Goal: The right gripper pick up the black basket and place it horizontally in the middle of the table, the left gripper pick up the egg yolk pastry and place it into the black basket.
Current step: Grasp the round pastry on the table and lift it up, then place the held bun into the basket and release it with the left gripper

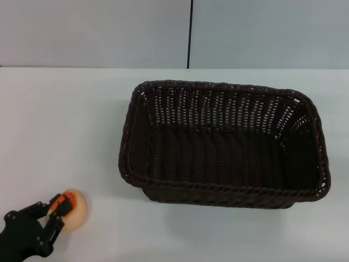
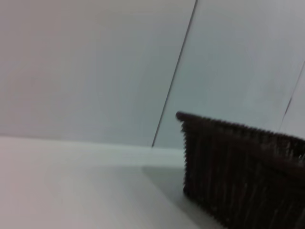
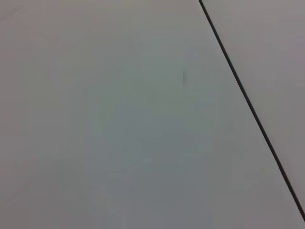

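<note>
The black basket (image 1: 223, 144) stands upright on the white table (image 1: 65, 120), its long side running left to right, middle to right of the head view. One end of it also shows in the left wrist view (image 2: 243, 176). The egg yolk pastry (image 1: 75, 208), pale with an orange-red centre, rests on the table at the front left, well apart from the basket. My left gripper (image 1: 56, 209) is low at the front left corner, its fingers closed on the pastry's near side. My right gripper is out of view.
A grey wall with a dark vertical seam (image 1: 190, 33) runs behind the table. The right wrist view shows only this wall and a seam (image 3: 248, 102). Bare tabletop lies between the pastry and the basket.
</note>
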Tool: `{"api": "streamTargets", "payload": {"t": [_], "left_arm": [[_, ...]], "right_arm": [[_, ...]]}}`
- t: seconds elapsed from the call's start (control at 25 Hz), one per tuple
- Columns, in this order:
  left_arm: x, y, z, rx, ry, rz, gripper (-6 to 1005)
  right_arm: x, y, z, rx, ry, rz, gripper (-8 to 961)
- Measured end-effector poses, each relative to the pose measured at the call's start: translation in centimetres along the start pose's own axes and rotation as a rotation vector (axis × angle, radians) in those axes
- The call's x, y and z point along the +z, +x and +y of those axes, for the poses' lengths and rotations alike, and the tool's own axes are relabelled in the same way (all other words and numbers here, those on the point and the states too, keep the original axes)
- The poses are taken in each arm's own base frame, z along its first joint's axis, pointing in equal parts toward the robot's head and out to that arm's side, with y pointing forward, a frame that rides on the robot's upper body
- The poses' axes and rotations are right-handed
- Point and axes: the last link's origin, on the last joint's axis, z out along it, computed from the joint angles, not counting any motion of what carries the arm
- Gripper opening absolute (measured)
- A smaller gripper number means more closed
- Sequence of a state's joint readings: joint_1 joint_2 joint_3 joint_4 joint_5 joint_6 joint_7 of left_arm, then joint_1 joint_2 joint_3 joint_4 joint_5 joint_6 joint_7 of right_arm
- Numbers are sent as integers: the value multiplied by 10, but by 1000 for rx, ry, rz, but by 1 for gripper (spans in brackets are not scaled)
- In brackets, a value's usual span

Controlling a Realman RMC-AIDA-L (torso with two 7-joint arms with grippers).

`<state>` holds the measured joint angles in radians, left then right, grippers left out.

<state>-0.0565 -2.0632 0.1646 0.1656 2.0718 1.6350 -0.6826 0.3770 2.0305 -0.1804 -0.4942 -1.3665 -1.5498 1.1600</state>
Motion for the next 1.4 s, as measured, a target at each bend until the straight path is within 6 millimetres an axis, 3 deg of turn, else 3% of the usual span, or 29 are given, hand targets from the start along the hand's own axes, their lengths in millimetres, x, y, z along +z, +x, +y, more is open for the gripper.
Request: {"api": "streamTargets", "payload": {"t": [0.24,0.32,0.4,0.44,0.48,0.52,0.56,0.6,0.76,0.8,0.92,1.2,1.4], "left_arm": [[4,18,5,-2,-42,125,127],[12,37,8,-22,-65,262,118],[17,43,8,-29,-73,304,110],[32,55,9,-45,-98,373,105],[32,55,9,-45,-98,373,101],[51,66,10,-55,-148,409,97],[51,66,10,-55,-148,409,94],[75,77,14,-61,-226,413,90],[93,81,18,-57,-294,384,76],[116,84,25,-31,-390,311,73],[126,82,29,-23,-414,263,71],[131,79,34,-26,-431,244,65],[136,80,39,-45,-444,260,162]], "right_arm": [[-1,-1,-1,3,9,-10,564],[-4,1,2,25,19,-40,564],[-7,3,5,47,25,-61,564],[-8,5,6,58,27,-68,564],[-8,5,6,58,27,-68,564],[-10,11,11,87,23,-74,564],[-10,11,11,87,23,-74,564],[-13,15,15,112,19,-79,564],[-17,23,21,168,19,-98,564],[-21,27,26,201,15,-115,564],[-22,29,32,223,-6,-127,564],[-22,29,31,186,0,-121,564],[-22,26,28,166,0,-120,564]]}}
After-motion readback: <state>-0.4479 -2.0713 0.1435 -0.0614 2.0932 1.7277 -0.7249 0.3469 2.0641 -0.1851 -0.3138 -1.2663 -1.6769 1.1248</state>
